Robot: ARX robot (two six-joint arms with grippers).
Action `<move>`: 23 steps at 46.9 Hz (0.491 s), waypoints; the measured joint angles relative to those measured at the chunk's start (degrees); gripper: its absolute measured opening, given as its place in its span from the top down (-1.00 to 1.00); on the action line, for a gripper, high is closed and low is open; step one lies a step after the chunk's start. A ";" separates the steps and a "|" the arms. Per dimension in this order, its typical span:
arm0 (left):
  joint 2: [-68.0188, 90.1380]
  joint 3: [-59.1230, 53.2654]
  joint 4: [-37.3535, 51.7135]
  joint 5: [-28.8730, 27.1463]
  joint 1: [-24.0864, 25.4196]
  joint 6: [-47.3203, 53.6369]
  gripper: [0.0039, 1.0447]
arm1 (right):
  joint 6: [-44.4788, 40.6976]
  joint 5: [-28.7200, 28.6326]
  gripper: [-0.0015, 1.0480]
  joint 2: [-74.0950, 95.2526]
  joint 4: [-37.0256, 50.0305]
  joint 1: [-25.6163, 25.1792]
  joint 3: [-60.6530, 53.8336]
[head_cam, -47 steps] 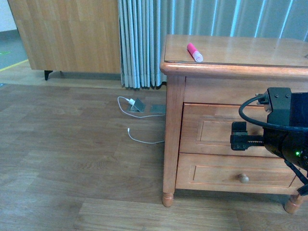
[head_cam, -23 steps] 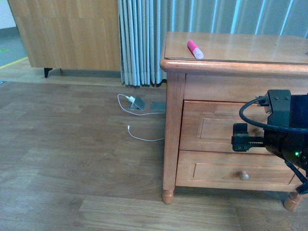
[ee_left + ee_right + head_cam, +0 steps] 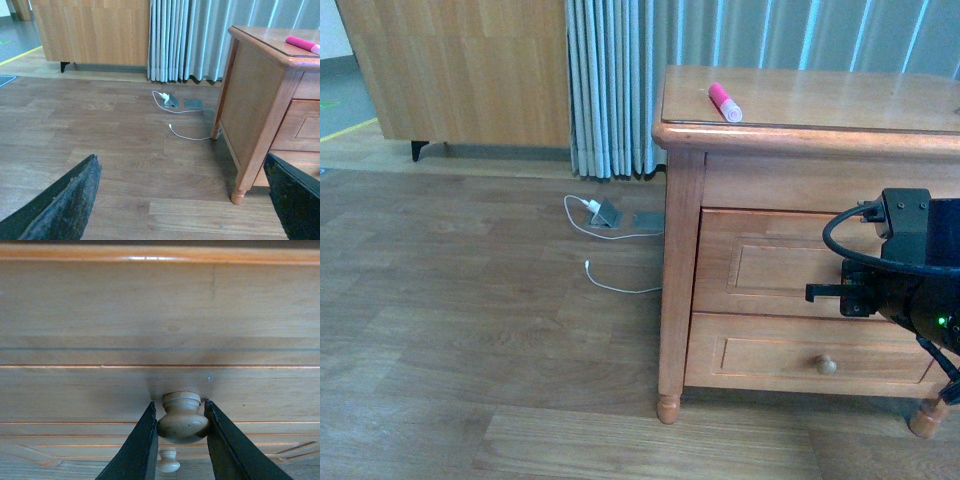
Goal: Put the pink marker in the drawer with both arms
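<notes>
Find the marker (image 3: 725, 102) lying on top of the nightstand (image 3: 680, 300), toward the left side and near the front edge, pale cap end forward, with neither tool on it. Note the drawer (image 3: 770, 265) below it, fully shut.

Check the right tool (image 3: 180, 407) at the knob (image 3: 183, 419): narrowed to knob width, fingers (image 3: 142, 445) against both sides of the knob, nothing else held. Check the left tool (image 3: 180, 165): spread wide, empty, hanging over the floor (image 3: 100, 125), well apart from the nightstand.

Treat the step in hand as opening the drawer, with the grip judged made and the pull not yet begun. For the next move, pull straight back along the drawer's travel, keeping the grip level to prevent slipping off the rounded knob. Then bring the left tool up to the marker.

Rely on the right wrist view for the grip. Do not expect it from the front view, where the right arm (image 3: 910, 280) covers the upper knob and leaves only the lower knob (image 3: 827, 366) visible. Use the front view for marker and drawer together; expect no marker in the right wrist view. Use the left wrist view for the left tool's spread, absent from the front view, and for a side sight of the marker.
</notes>
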 joint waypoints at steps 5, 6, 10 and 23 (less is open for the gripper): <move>0.00 0.00 0.00 0.00 0.00 0.00 -0.89 | 1.03 -1.20 0.57 -0.46 0.04 -0.13 -0.98; 0.00 0.00 0.00 0.00 0.00 0.00 -0.89 | 1.40 -1.57 0.57 -0.55 0.07 -0.15 -1.25; 0.00 0.00 0.00 0.00 0.00 0.00 -0.89 | 2.23 -2.51 0.58 -1.27 0.57 -0.28 -2.78; 0.00 0.00 0.00 0.00 0.00 0.00 -0.89 | 4.70 -4.61 0.58 -6.25 3.48 -0.35 -12.81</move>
